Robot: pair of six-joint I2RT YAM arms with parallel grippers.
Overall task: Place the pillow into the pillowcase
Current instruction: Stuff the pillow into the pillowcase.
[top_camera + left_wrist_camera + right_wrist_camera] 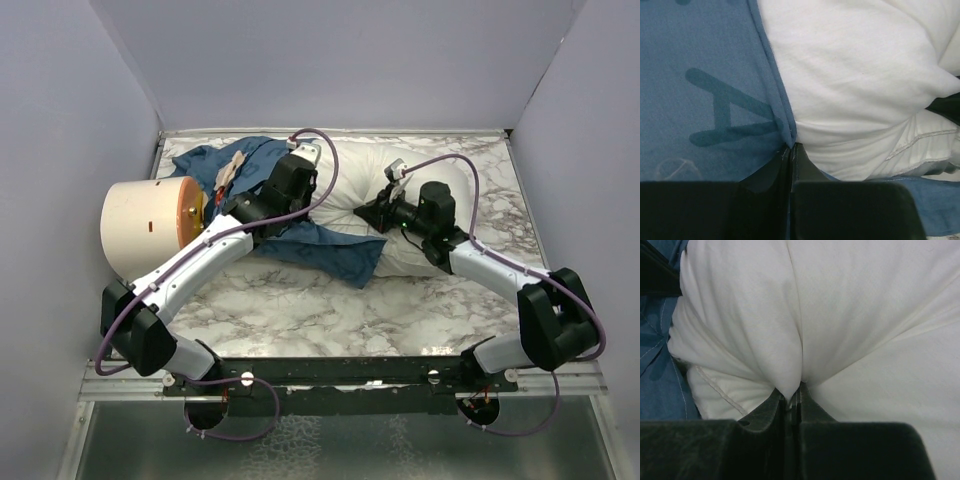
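The pillow (355, 185) lies across the far part of the marble tabletop (340, 310), and its left end touches the blue pillowcase (335, 252). The left end effector (791, 148) is pressed together on the hem of the pillowcase, just where the blue cloth meets the white pillow. The right end effector (794, 392) pinches a fold of the pillow, which bulges directly in front of it

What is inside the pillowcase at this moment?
One end of the pillow sits in the pillowcase mouth; most is outside. How deep it reaches is covered by blue fabric.
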